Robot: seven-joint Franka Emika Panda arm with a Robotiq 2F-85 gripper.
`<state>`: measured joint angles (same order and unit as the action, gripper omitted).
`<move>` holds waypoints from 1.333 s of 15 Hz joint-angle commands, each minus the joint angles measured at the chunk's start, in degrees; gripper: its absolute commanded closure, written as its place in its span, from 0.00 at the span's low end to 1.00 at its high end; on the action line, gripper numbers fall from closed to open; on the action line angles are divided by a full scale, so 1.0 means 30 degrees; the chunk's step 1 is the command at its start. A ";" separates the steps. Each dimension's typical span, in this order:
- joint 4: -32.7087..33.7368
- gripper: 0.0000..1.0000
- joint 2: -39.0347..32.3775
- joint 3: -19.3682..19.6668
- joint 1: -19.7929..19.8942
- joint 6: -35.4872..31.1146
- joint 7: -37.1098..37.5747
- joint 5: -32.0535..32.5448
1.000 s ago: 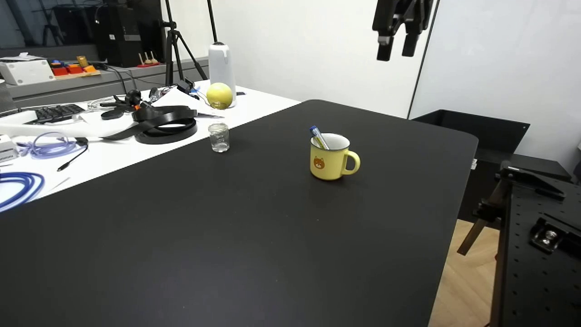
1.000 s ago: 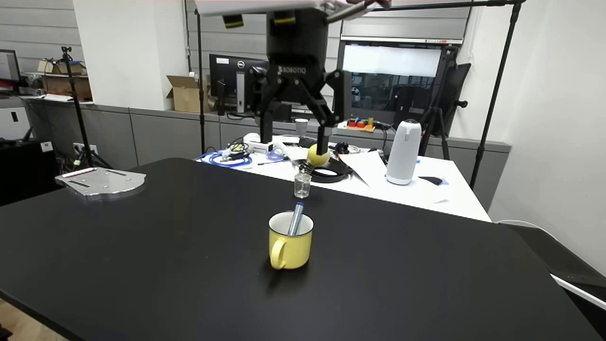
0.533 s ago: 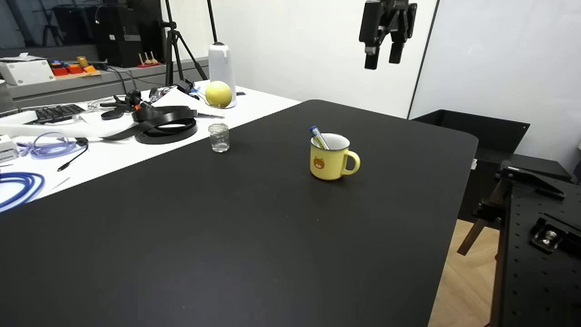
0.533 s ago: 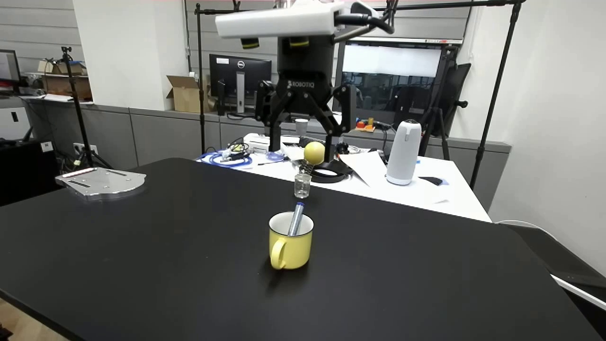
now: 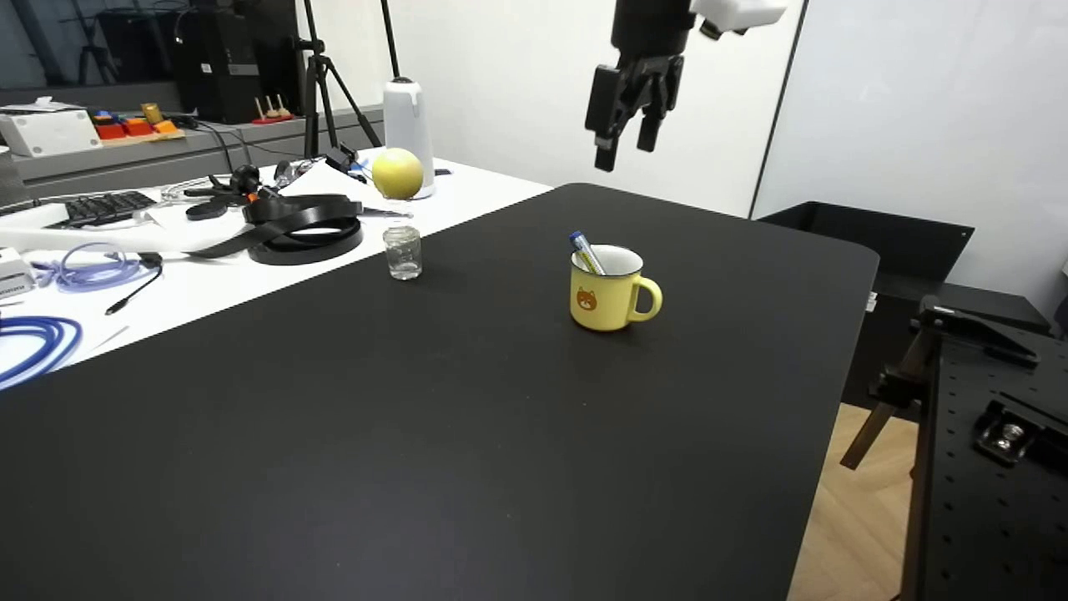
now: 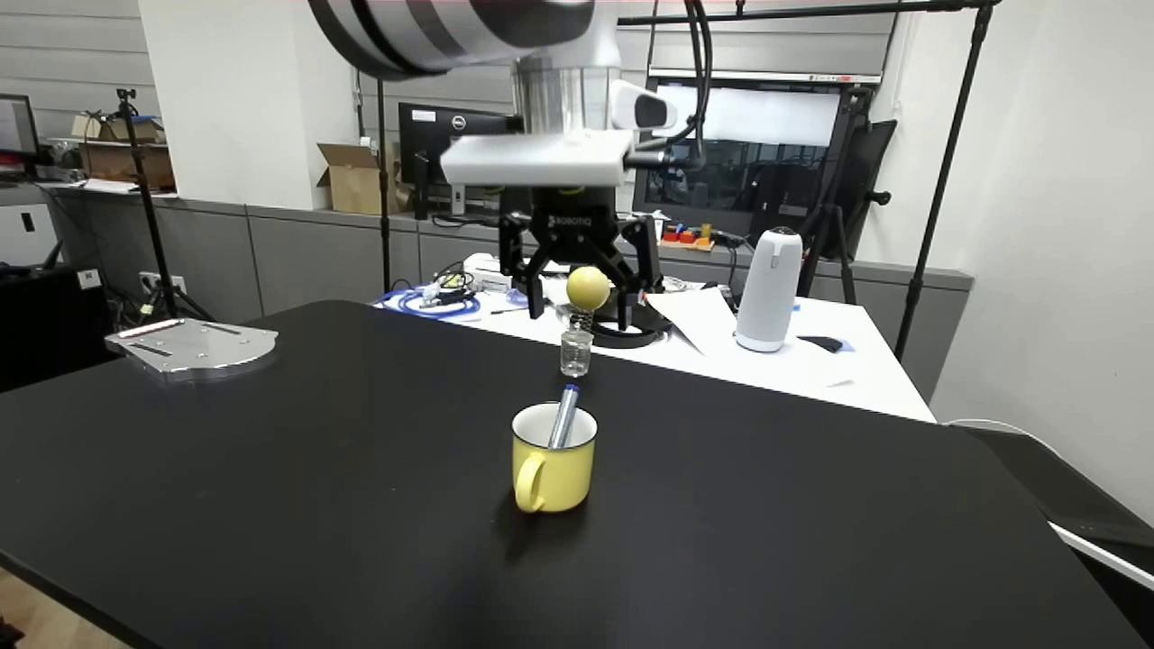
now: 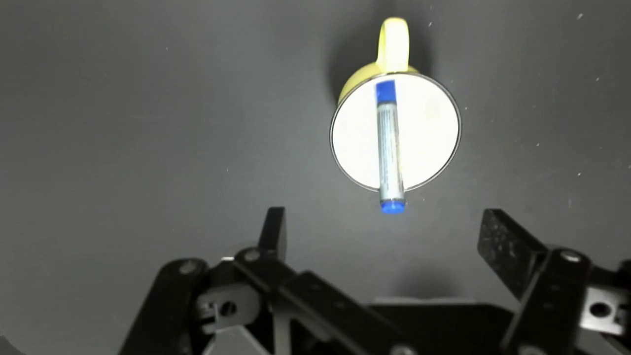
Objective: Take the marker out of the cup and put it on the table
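The yellow mug (image 5: 613, 300) stands upright on the black table (image 5: 467, 434). It also shows in the other views (image 6: 554, 478) (image 7: 357, 79). The marker (image 5: 587, 254) leans inside it, one blue end poking out over the rim opposite the handle (image 6: 563, 419). In the wrist view the marker (image 7: 389, 148) lies across the mug's white opening, its far blue end inside near the handle. My gripper (image 5: 626, 154) (image 6: 580, 315) is open and empty, high above the table and well clear of the mug. In the wrist view the marker's protruding end sits just beyond the gap between the fingertips (image 7: 383, 217).
A small clear glass (image 6: 575, 354) stands at the table edge near the desk, with a yellow ball (image 5: 397, 173) on a spring above it. A flat metal plate (image 6: 194, 347) lies on the table. A white desk (image 6: 811, 361) with cables and a white device (image 6: 769, 288) adjoins.
My gripper has come down and shifted sideways towards the mug, staying open. The yellow ball has swayed slightly. The mug and marker have not moved.
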<state>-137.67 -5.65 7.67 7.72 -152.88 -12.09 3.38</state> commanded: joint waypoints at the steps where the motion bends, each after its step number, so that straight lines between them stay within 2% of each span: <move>1: 0.2659 0.00 -0.3737 -0.0300 -0.0035 -0.2558 0.0434 -0.0117; 4: 0.4011 0.00 -0.5630 -0.1366 0.0547 -0.3407 -0.0156 -0.1486; 6: 0.4449 0.00 -0.6079 -0.2681 0.1320 -0.3158 -0.0942 -0.2661; 8: 0.4578 0.00 -0.6221 -0.3232 0.1522 -0.3002 -0.1181 -0.2935; 14: 0.4263 0.00 -0.5943 -0.3634 0.2016 -0.1608 -0.1319 -0.3324; 20: 0.4055 0.00 -0.6030 -0.3210 0.2055 -0.0651 -0.1178 -0.3465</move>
<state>-125.56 -24.13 -1.96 13.52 -156.22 -15.04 -6.03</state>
